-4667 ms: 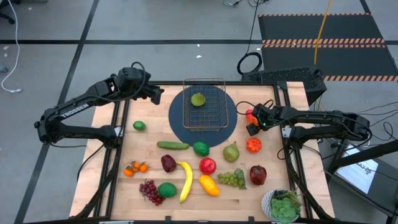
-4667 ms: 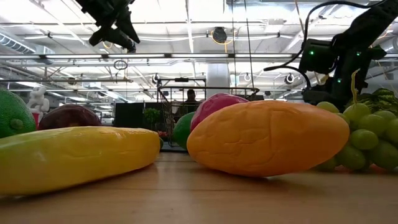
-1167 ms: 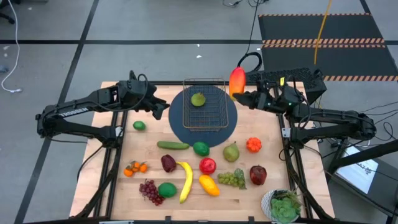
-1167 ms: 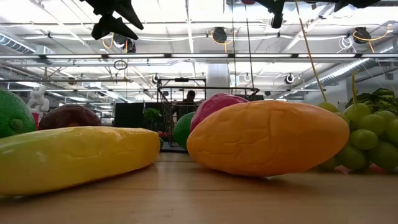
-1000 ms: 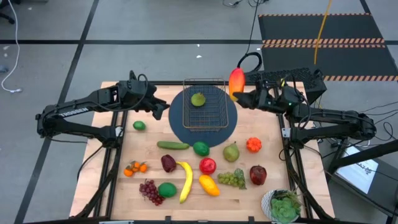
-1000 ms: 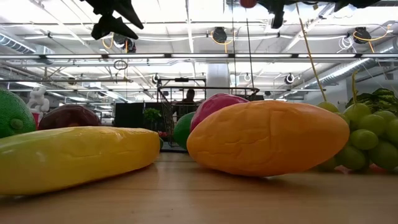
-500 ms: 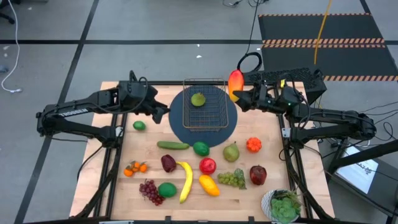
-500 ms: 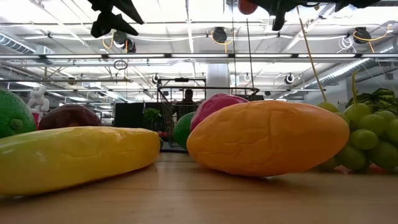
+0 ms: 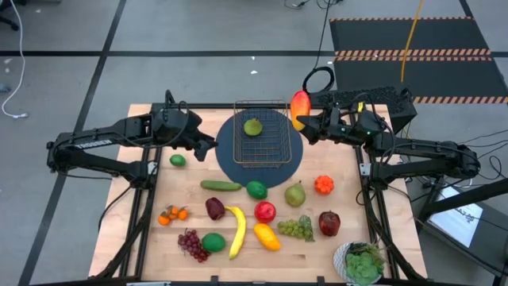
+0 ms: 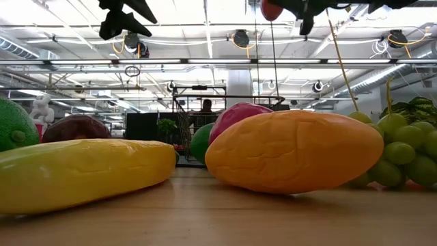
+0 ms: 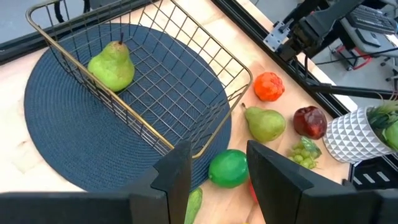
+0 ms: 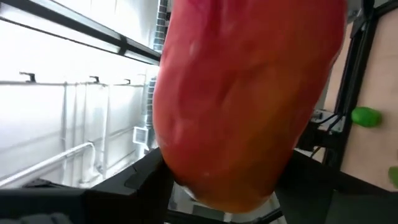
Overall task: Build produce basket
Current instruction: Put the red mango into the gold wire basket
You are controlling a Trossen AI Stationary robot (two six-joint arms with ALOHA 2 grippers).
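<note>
**Desk:** What's the red-and-orange thing held over the surface [image 9: 151, 238]?

**Photographer:** A mango [image 9: 300, 105], clamped in the right gripper [image 9: 308, 123] and raised just beside the basket [image 9: 261, 133], probably so it clears the wire rim before going in.

**Desk:** And the basket?

**Photographer:** On the round blue mat [image 9: 230, 163], one pear [image 9: 252, 127] inside. The remaining produce lies scattered nearby.

**Desk:** The left gripper [image 9: 202, 143]?

**Photographer:** Empty, fingers parted, hovering beside the mat and leaving the basket free, it seems.
</note>
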